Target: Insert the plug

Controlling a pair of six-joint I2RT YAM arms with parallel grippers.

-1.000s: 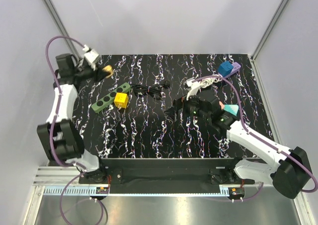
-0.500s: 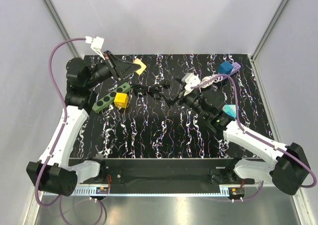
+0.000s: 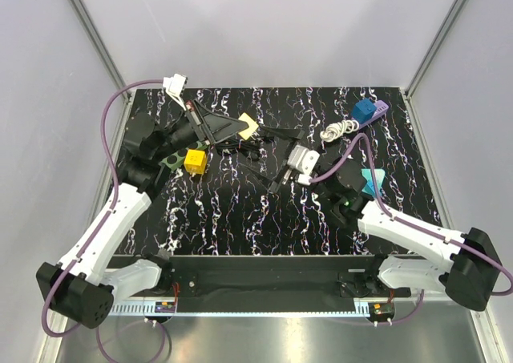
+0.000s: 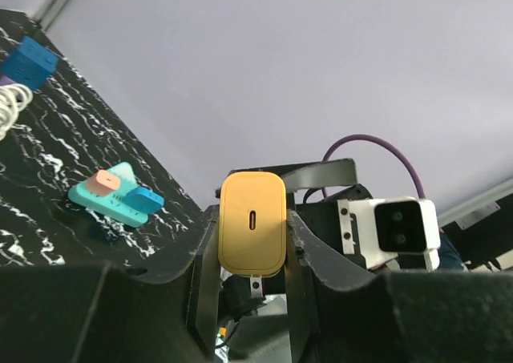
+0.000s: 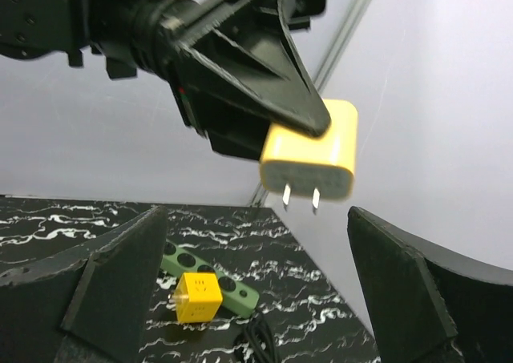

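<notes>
Left end effector [image 3: 239,127] is pinching the yellow two-prong charger plug [image 5: 310,155] in mid-air, right end effector [image 3: 271,161] is facing it with fingers spread, and the green power strip [image 5: 210,276] is lying on the tabletop [image 3: 240,211] below.

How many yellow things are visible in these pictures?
2. One yellow charger is held above the table in the left gripper. One yellow cube is at the green power strip, on the table's left side. More may be hidden behind the arms.
</notes>
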